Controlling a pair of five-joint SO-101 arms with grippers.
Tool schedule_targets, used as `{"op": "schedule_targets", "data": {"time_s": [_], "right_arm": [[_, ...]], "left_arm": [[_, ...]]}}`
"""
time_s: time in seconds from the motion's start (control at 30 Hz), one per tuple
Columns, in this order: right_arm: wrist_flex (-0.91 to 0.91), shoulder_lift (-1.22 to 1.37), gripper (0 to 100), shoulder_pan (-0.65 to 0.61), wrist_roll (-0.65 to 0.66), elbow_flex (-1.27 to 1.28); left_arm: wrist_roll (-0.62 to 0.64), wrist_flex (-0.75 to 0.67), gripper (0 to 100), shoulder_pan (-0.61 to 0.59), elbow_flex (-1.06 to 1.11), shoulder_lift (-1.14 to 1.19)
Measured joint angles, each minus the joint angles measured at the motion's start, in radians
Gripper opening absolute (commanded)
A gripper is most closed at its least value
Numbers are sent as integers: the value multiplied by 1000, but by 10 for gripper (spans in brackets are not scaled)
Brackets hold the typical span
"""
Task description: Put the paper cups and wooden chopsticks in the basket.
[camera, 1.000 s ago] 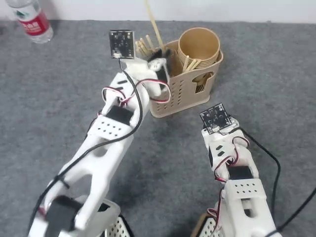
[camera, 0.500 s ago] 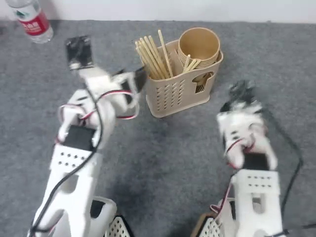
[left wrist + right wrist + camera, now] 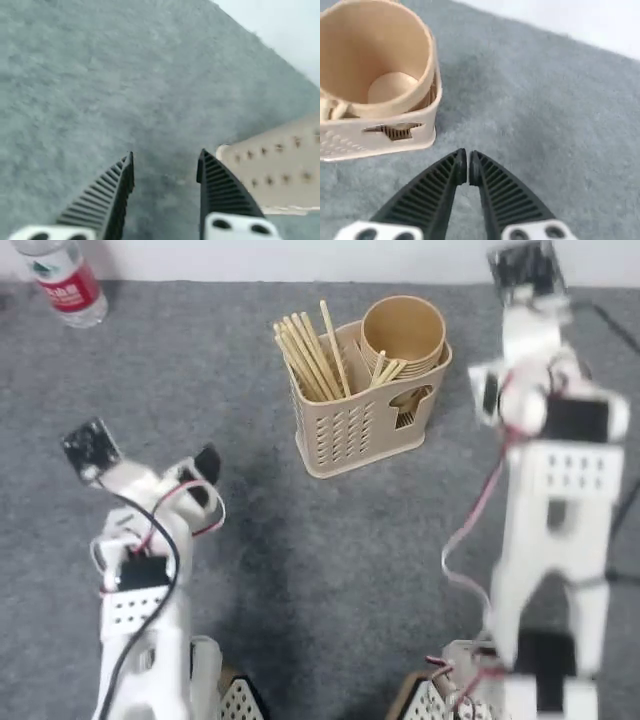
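Held left end effector (image 3: 166, 155) spread, right end effector (image 3: 468, 152) pinched on nothing; might have bumped the nearby basket (image 3: 350, 430), spilling wooden chopsticks (image 3: 310, 355).

Legible text, numbers, signs: none can be read | water bottle (image 3: 60, 275), far left corner of the grey mat (image 3: 300, 570): red label (image 3: 70, 288) carrying white print, too small to make out

A grey, felt-like carpet (image 3: 330, 570) covers the table under even light. A strip of white wall (image 3: 200, 255) runs along 12 o'clock. A plastic water bottle (image 3: 62, 280) with a red label sits at 11 o'clock.
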Motion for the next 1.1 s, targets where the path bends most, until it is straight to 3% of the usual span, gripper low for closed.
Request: {"op": "schedule_targets", "data": {"time_s": [0.07, 0.13, 0.43, 0.7, 0.87, 1.1], "right_arm": [[92, 130, 276, -38, 2, -198], [166, 259, 259, -75, 3, -388], [196, 743, 243, -138, 6, -1036], [172, 1019, 236, -146, 6, -1142], [196, 1039, 17, -146, 2, -1155], [341, 1040, 9, -133, -153, -1158]], "left_arm": [[-37, -138, 137, -3, 103, -6], [-58, -226, 133, -2, 138, -6], [-63, -241, 133, -6, 147, -15], [-72, -241, 130, 35, 147, -15], [-72, -241, 130, 60, 147, -15], [-72, -241, 130, 58, 147, -15]]}}
